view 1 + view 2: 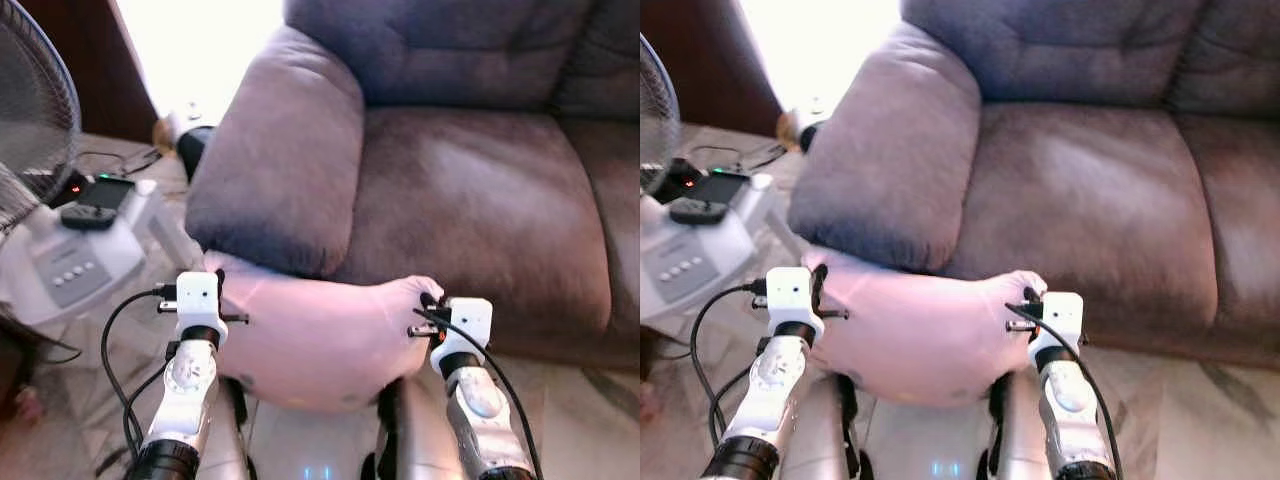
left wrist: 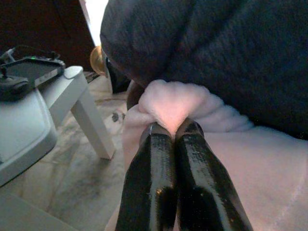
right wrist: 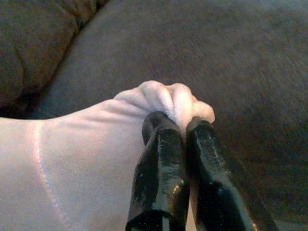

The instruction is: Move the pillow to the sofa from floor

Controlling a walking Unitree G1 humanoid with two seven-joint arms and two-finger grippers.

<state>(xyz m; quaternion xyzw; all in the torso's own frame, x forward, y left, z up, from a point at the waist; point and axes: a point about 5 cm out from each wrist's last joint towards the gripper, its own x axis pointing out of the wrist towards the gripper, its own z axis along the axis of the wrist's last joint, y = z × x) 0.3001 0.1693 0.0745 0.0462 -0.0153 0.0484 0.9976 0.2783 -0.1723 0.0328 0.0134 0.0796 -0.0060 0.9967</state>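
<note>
- My left gripper point(image 2: 171, 126) pinches one bunched corner of the soft pale pink pillow point(image 1: 315, 335); my right gripper point(image 3: 179, 121) clamps the opposite corner.
- The plump pillow hangs between my arms, against the front of the grey suede-like sofa point(image 1: 470, 190), below its rounded armrest point(image 1: 280, 170).
- A white fan base point(image 1: 70, 265) stands at my left.
</note>
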